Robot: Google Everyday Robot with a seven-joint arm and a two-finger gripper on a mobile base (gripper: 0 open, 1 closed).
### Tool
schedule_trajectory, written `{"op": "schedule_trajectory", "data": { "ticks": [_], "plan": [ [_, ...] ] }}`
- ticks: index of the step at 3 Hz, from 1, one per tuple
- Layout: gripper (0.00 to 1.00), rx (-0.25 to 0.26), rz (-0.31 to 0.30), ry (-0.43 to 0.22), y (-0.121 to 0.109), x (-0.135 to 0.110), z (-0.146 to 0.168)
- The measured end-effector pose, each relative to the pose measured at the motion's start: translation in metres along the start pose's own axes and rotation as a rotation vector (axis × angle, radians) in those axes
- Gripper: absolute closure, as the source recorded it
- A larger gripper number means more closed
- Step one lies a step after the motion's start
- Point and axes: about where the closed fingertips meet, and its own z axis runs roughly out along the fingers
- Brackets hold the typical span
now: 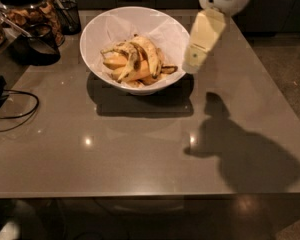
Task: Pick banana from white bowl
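One white bowl (97, 59) sits upper centre of the frame on the table (140, 154), its sloping sides heaping the fruit at the bottom. Roughly four or five bananas in the heap; overlap makes the count uncertain. The banana (149, 51), pale and curved, lies on top, right of the heap's centre, so reachable from above. One gripper (191, 64) hangs at the bowl's right rim, tilted toward it, probably lining up; open or closed: cannot tell. One jar (27, 11) upper left
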Motion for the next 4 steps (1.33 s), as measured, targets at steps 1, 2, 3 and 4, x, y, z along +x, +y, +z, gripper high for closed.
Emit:
{"op": "schedule_trajectory", "data": {
  "ticks": [1, 2, 3, 4],
  "plan": [
    [0.00, -0.014, 0.081, -0.004, -0.020, -0.026, 0.008],
    [0.00, 0.007, 0.082, -0.035, -0.026, -0.035, 0.007],
    [0.00, -0.024, 0.098, -0.085, -0.029, -0.051, 0.015],
    [0.00, -0.054, 0.096, -0.114, -0.028, -0.065, 0.020]
  ]
}}
